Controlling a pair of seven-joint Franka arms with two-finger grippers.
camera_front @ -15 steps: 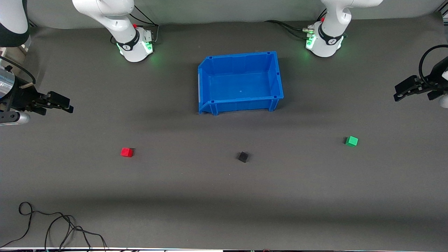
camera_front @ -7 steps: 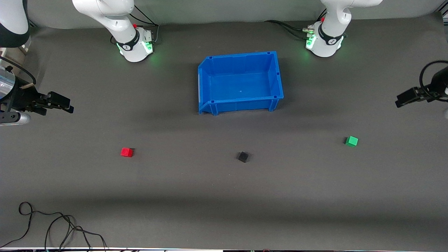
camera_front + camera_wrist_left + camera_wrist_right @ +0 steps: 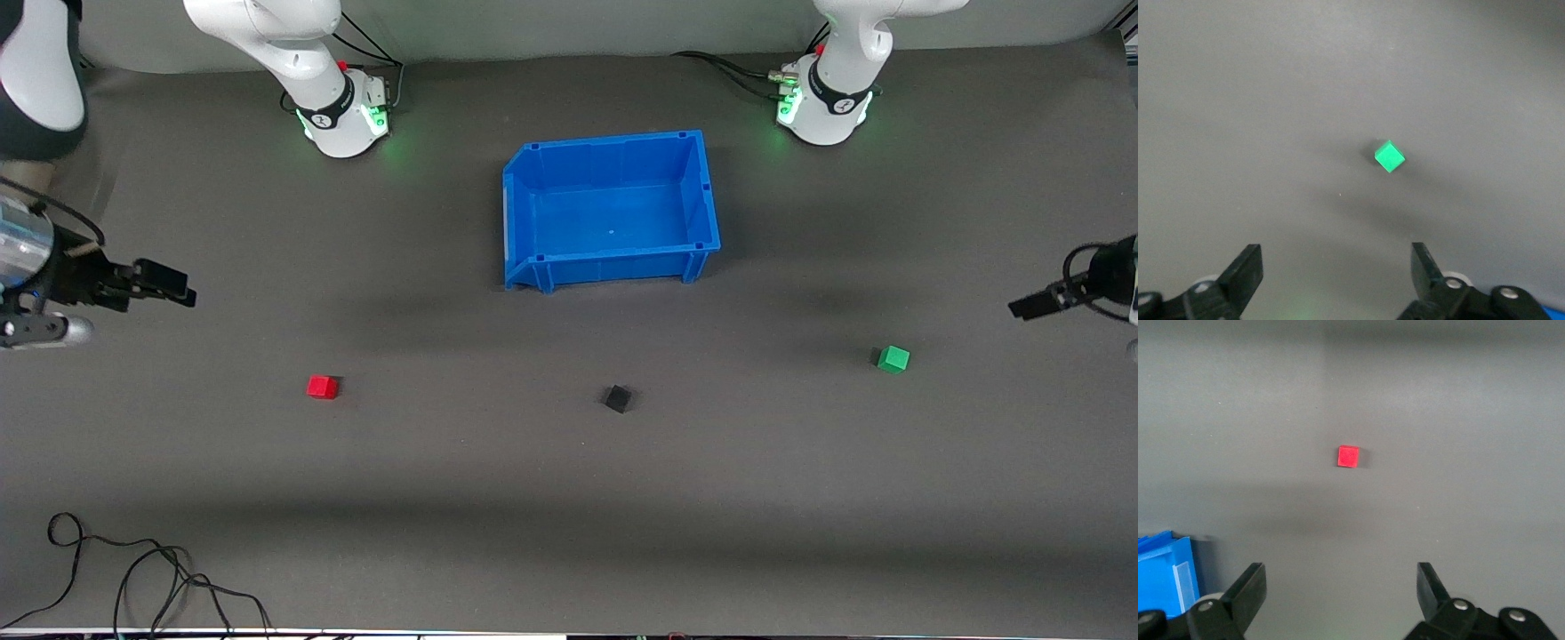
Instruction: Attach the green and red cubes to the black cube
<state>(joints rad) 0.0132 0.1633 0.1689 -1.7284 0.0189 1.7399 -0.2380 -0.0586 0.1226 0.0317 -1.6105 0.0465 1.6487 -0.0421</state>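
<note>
The black cube (image 3: 616, 398) sits on the grey mat, nearer the front camera than the blue bin. The red cube (image 3: 323, 387) lies toward the right arm's end; it also shows in the right wrist view (image 3: 1348, 456). The green cube (image 3: 893, 358) lies toward the left arm's end; it also shows in the left wrist view (image 3: 1389, 157). My right gripper (image 3: 173, 286) hangs open and empty over the mat at the right arm's end (image 3: 1338, 590). My left gripper (image 3: 1031, 307) hangs open and empty over the mat at the left arm's end (image 3: 1337, 270).
An empty blue bin (image 3: 533, 267) stands mid-table between the two arm bases; its corner shows in the right wrist view (image 3: 1165, 577). A loose black cable (image 3: 133, 578) lies at the mat's front corner at the right arm's end.
Both grippers have moved over the mat toward the front camera, the left one farther. The cubes and the bin have not moved.
</note>
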